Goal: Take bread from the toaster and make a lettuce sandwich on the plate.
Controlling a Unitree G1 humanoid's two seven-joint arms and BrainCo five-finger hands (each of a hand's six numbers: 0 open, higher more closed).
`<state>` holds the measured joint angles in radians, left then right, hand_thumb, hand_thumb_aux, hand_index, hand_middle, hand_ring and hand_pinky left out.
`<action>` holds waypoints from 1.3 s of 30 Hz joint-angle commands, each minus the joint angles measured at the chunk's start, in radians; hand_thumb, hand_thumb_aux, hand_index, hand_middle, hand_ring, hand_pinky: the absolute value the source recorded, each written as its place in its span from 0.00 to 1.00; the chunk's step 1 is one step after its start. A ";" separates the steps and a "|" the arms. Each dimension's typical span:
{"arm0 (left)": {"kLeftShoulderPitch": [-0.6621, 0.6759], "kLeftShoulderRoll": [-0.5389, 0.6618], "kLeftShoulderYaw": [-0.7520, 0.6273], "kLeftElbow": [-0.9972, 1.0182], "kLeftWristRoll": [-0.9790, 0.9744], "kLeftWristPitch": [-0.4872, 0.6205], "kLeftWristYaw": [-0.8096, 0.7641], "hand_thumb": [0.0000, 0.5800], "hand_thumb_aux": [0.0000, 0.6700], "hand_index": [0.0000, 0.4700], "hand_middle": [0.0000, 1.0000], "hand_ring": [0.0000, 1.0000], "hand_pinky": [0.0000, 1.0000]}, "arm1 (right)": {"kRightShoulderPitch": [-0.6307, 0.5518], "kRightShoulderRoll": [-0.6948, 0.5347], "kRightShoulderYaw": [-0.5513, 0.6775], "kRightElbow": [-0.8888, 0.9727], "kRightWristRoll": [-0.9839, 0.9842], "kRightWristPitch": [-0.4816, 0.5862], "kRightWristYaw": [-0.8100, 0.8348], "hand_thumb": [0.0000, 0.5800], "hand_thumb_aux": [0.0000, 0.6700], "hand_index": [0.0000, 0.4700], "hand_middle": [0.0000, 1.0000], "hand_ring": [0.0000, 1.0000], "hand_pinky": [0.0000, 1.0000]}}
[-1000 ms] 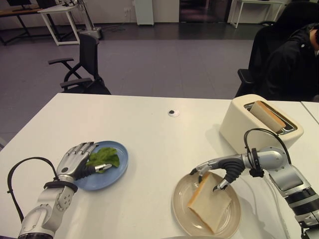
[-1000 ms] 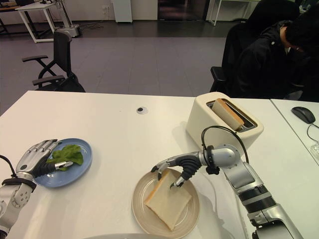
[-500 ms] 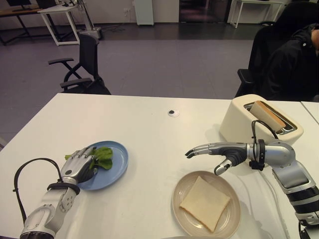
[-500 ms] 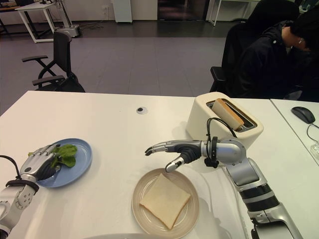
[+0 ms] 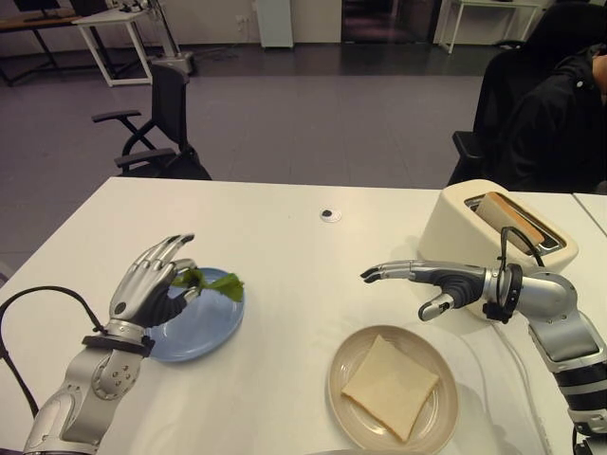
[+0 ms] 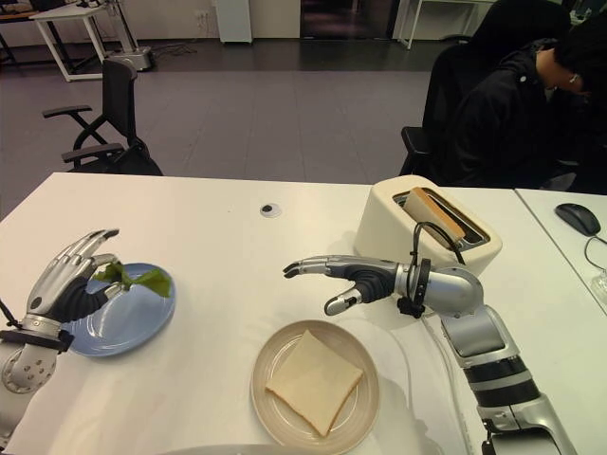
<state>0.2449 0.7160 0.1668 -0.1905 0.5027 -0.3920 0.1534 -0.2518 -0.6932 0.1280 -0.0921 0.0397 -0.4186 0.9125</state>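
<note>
Left eye view shows the left robot hand (image 5: 150, 287) raised over the blue plate (image 5: 204, 324) at the left of the surface (image 5: 285, 251). Its thumb and fingers are pinched on one end of the lettuce (image 5: 216, 282), and the rest of the fingers stand nearly straight. The leaf hangs out to the right of the hand, clear of the blue plate beneath it.

The right robot hand (image 5: 432, 282) hovers flat and spread, holding nothing, with only its thumb bent downward. It sits between the toaster (image 5: 453, 232) and the tan plate (image 5: 336, 375), above the plate's far edge. One bread slice (image 5: 389, 387) lies flat on the tan plate. A second slice (image 5: 507, 216) stands in the toaster slot.

The step in hand looks to be the lettuce transfer: the base slice is in place and the leaf is off its plate but well apart from the bread. The next move likely calls for carrying the leaf rightward across the surface, settling it over the middle of the bread slice, and only then letting the pinch go. The leaf seems limp and is held by one end, so a low, level carry would keep it from folding or slipping. The right robot hand is well placed to turn to the toaster for the second slice.
</note>
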 commanded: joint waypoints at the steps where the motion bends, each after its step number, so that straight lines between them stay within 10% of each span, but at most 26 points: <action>1: 0.001 -0.052 -0.077 -0.141 -0.057 -0.023 -0.093 1.00 1.00 1.00 0.00 0.00 0.00 | 0.002 -0.010 -0.035 0.015 0.027 -0.004 -0.015 0.00 0.00 0.00 0.00 0.00 0.00; 17: -0.208 -0.488 -0.703 -0.038 0.300 -0.049 -0.151 1.00 1.00 1.00 0.00 0.00 0.00 | -0.030 0.014 -0.081 0.069 0.047 -0.012 -0.080 0.00 0.00 0.00 0.00 0.00 0.00; 29: -0.170 -0.415 -0.793 0.125 0.433 -0.072 -0.066 1.00 1.00 1.00 0.00 0.00 0.00 | -0.011 0.030 -0.046 0.057 0.031 -0.026 -0.071 0.00 0.00 0.00 0.00 0.00 0.00; 30: -0.163 -0.402 -0.787 0.106 0.427 -0.074 -0.072 1.00 0.96 0.96 0.00 0.00 0.00 | -0.010 0.029 -0.043 0.057 0.031 -0.028 -0.070 0.00 0.00 0.00 0.00 0.00 0.00; 32: -0.151 -0.384 -0.776 0.058 0.407 -0.080 -0.088 0.78 0.53 0.53 0.00 0.00 0.00 | -0.008 0.027 -0.040 0.058 0.030 -0.030 -0.070 0.00 0.00 0.00 0.00 0.00 0.00; 37: -0.139 -0.362 -0.767 -0.016 0.389 -0.093 -0.108 1.00 1.00 1.00 0.00 0.00 0.00 | -0.008 0.027 -0.036 0.062 0.027 -0.036 -0.071 0.00 0.00 0.00 0.00 0.00 0.00; 39: -0.130 -0.345 -0.755 -0.029 0.386 -0.096 -0.114 1.00 1.00 1.00 0.00 0.00 0.00 | -0.009 0.025 -0.034 0.064 0.027 -0.038 -0.069 0.00 0.00 0.00 0.00 0.00 0.00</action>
<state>0.1044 0.3472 -0.6073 -0.2027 0.8994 -0.4863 0.0551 -0.2644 -0.6628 0.0879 -0.0318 0.0727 -0.4532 0.8359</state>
